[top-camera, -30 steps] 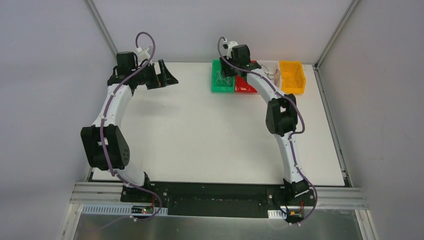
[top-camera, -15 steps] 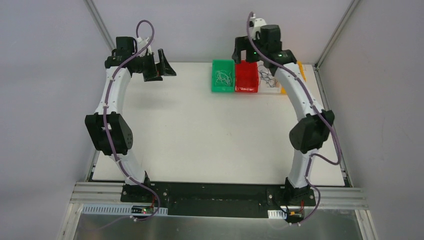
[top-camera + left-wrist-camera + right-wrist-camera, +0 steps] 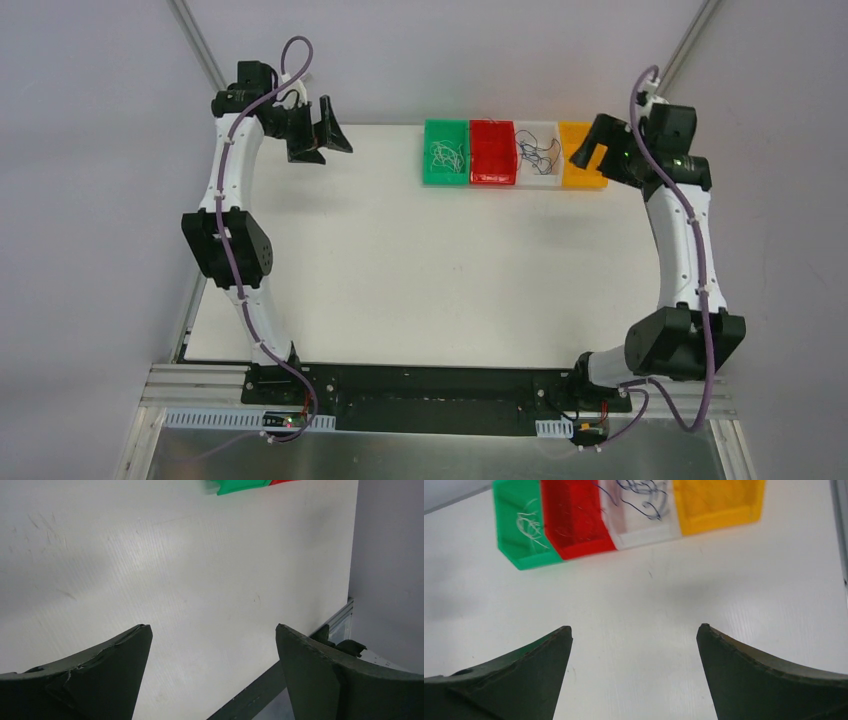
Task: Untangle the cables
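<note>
Whitish-grey wires point(image 3: 445, 156) lie in the green bin point(image 3: 428, 150) and dark blue wires point(image 3: 536, 150) lie in the white bin point(image 3: 546, 178) at the back of the table. In the right wrist view the whitish wires point(image 3: 531, 523) and dark blue wires point(image 3: 644, 496) also show. I cannot make out wires in the red bin point(image 3: 493, 152) or the orange bin point(image 3: 582, 172). My left gripper point(image 3: 334, 128) is open and empty at the far left, above the table. My right gripper point(image 3: 588, 142) is open and empty beside the orange bin.
The four bins stand in a row at the back edge: green point(image 3: 509, 540), red point(image 3: 574, 525), white point(image 3: 644, 527), orange point(image 3: 716, 505). The left wrist view shows a corner of the green bin point(image 3: 240, 486) and the table's edge rail point(image 3: 335, 622).
My right arm has swung from over the green and red bins to the right, as far as the orange bin, uncovering the other three bins. My left arm has drawn back slightly.
</note>
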Controlling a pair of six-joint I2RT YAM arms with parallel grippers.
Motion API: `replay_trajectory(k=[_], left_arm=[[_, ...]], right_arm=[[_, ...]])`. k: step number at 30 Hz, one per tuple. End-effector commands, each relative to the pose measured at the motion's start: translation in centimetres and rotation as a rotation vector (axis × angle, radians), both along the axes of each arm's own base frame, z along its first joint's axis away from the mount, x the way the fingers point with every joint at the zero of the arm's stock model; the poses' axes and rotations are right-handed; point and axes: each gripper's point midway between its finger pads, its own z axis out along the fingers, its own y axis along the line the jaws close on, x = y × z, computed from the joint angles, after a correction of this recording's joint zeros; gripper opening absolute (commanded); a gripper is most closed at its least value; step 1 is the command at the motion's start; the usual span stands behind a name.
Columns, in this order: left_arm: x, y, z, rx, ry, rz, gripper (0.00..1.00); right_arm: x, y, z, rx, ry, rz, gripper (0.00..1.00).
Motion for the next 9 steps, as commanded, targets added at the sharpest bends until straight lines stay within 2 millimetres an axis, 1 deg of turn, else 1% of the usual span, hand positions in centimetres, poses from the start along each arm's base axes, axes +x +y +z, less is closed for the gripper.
replay_trajectory(k=[1, 3, 5, 7, 9], left_arm=[[-3.2, 0.9, -1.0, 0.072, 0.059, 0.005, 0.99], [-4.3, 1.7, -2.1, 0.132, 0.082, 0.022, 0.99], [-5.2, 2.3, -2.9, 0.172, 0.100, 0.033, 0.99], [-6.1, 2.6, -3.1, 0.197, 0.105, 0.038, 0.99], [-6.6, 3.0, -3.0, 0.215, 0.107, 0.058, 0.99]], right_arm=[[-5.3, -2.3, -1.6, 0.089, 0.072, -0.069, 0.99], [-7.3, -2.6, -3.5, 0.087, 0.105, -0.061, 0.99], [-8.6, -2.3, -4.3, 0.086, 0.110, -0.040, 0.99], [-9.4, -1.9, -4.6, 0.095, 0.112, -0.021, 0.99], [-9.8, -1.4, -4.3, 0.104, 0.106, 0.005, 0.99]])
